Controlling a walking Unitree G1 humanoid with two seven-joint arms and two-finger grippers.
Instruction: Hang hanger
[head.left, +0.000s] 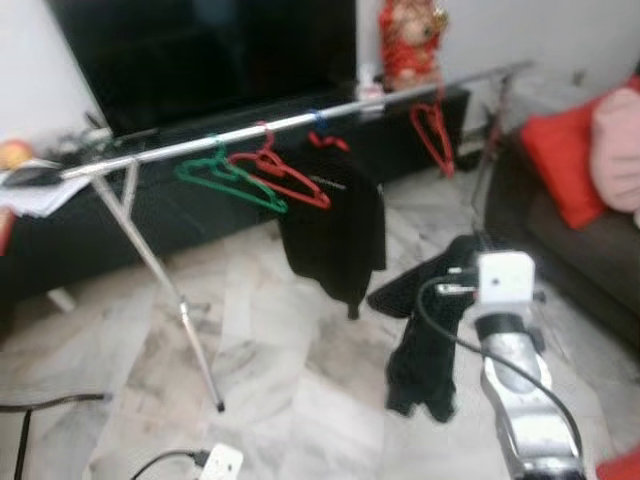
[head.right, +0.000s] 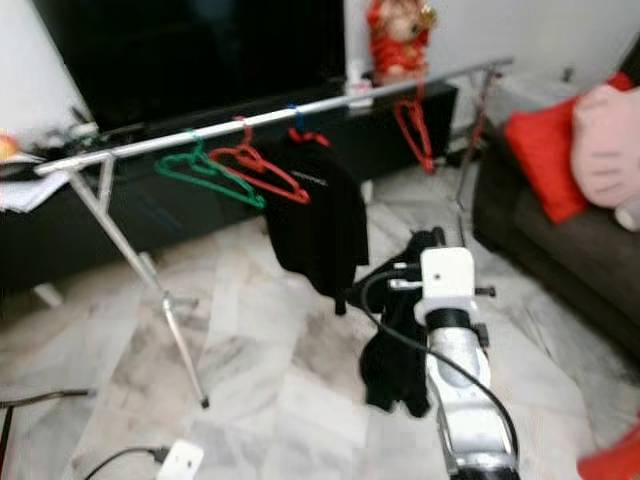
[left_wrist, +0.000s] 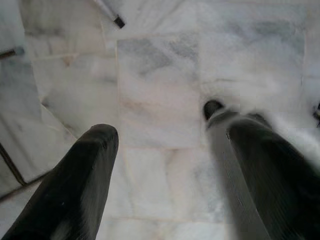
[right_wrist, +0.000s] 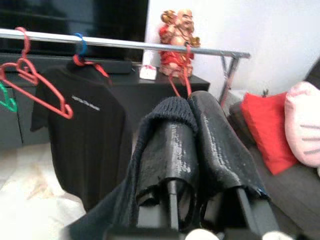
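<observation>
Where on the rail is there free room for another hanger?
Rail: the widest bare stretch runs between the black shirt and the far red hanger; a shorter one lies left of the green hanger. It is crowded where green hanger, red hanger and shirt bunch together. Right end effector holds a dark garment.

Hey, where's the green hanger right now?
The green hanger hangs on the silver rail, toward the robot's left, right beside a red hanger.

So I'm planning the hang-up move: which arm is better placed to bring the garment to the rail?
The right. The right gripper is shut on the black garment, raised toward the rail. The left gripper is open, pointing down at the floor.
</observation>
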